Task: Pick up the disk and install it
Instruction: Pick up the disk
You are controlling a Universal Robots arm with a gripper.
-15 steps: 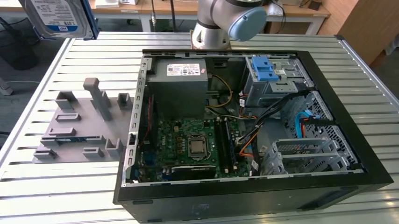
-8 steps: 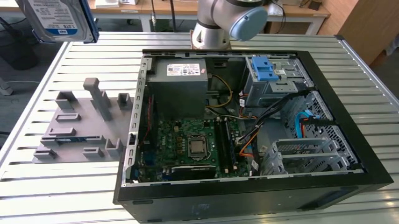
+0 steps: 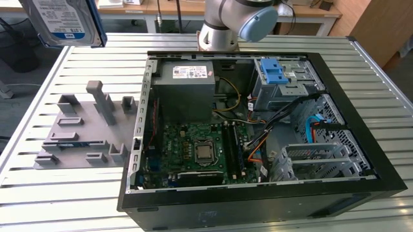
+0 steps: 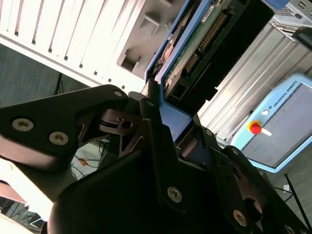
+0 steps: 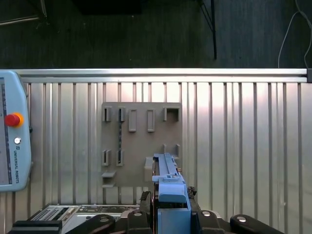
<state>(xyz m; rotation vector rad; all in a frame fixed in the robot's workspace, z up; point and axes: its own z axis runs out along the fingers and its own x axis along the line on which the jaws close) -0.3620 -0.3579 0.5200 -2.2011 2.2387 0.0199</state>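
The disk [image 3: 67,21], silver with a blue-and-white label and a blue carrier bracket, hangs high in the air at the exterior view's far left, above the table's back corner. In the first wrist view the disk [image 5: 168,178] appears edge-on over the grey fixture plate [image 5: 141,141], with my gripper [image 5: 168,201] shut on its blue bracket. The second wrist view looks along the black finger linkages of the gripper [image 4: 165,119] to the disk's [image 4: 204,44] circuit-board side.
An open computer case [image 3: 361,188] lies on the slatted table [image 3: 51,203], with a metal drive bay and its blue latch [image 3: 274,72] at its back and a grey power-supply box [image 3: 187,89] beside it. The grey fixture [image 3: 87,128] lies left of the case. A teach pendant [image 5: 12,136] rests nearby.
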